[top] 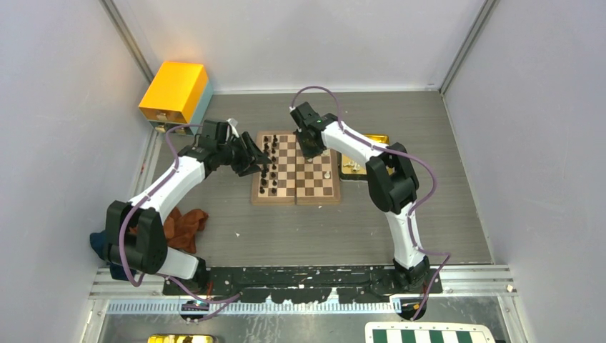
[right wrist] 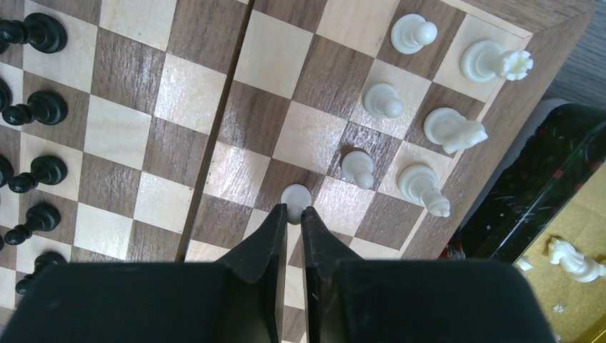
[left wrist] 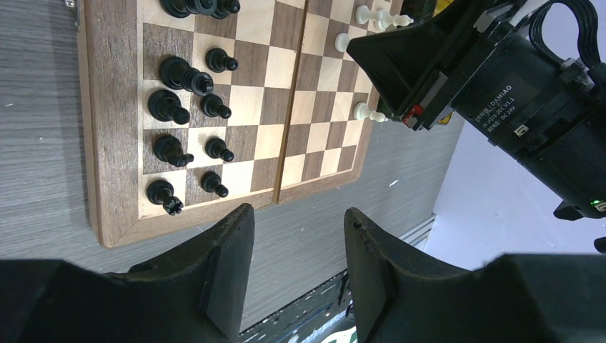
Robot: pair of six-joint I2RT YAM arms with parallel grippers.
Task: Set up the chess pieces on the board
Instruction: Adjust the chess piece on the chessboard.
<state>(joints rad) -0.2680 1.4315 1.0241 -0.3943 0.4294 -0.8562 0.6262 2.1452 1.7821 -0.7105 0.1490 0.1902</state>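
Right wrist view: right tool [right wrist: 294, 214] had its jaws drawn almost together on a cream-white pawn [right wrist: 295, 196], pinched at the very tips. The pawn stood upright, long axis pointing up toward the camera, its round base showing just beyond the tool's tips. It sat over the right half of the board [right wrist: 171, 93], one step to the seam side of the white pawn row [right wrist: 359, 168]. Judged: the next free square in that row lay just right of the tips, beside the white bishop [right wrist: 421, 187], so the coming move was a short shift toward the board's white edge. Right arm was plainly the nearer one. Left tool [left wrist: 299, 221] hung open and empty over the counter [left wrist: 43, 143], just off the board edge by the black pieces [left wrist: 171, 107]. The pawn looked smooth, glossy and far narrower than the tool, so it was likely to tip on release.
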